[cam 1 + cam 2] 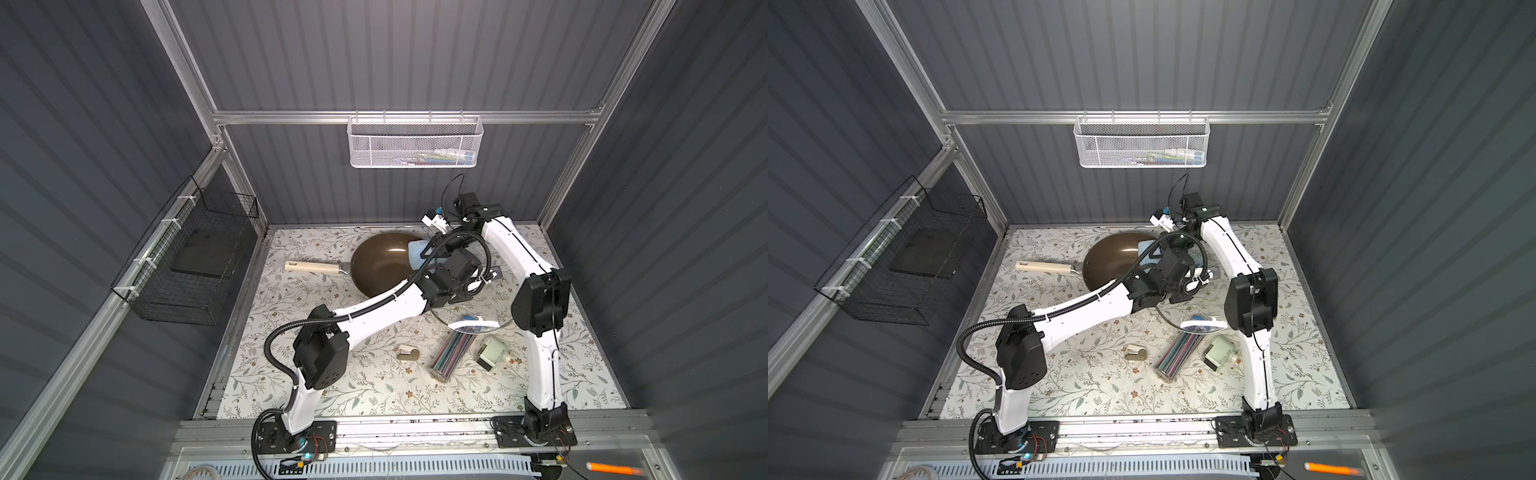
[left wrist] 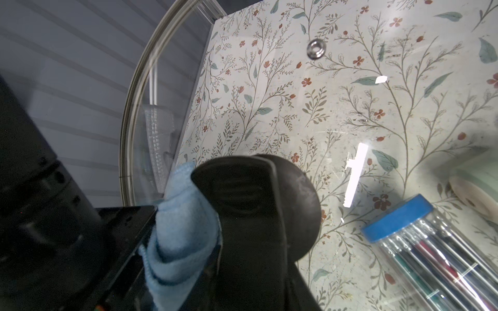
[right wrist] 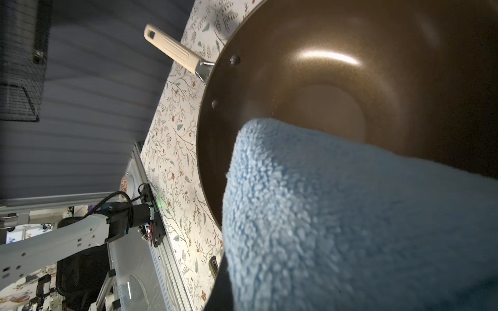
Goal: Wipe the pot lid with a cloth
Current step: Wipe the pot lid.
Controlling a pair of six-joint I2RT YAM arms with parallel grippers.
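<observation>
Gripping the pot lid (image 2: 242,88) by its black handle (image 2: 258,210), left hand (image 2: 242,229) closed; right hand closed on the cloth (image 3: 350,215), over the pan (image 3: 336,80).

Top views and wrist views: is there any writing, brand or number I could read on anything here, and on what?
No text is readable in any view.
Pen tube: no label visible.
Green box: any print is too small to read.
Packets in the white basket: coloured print, too blurred behind the mesh.
Orange marker: nothing legible.
Pot lid and cloth: no writing visible.
</observation>
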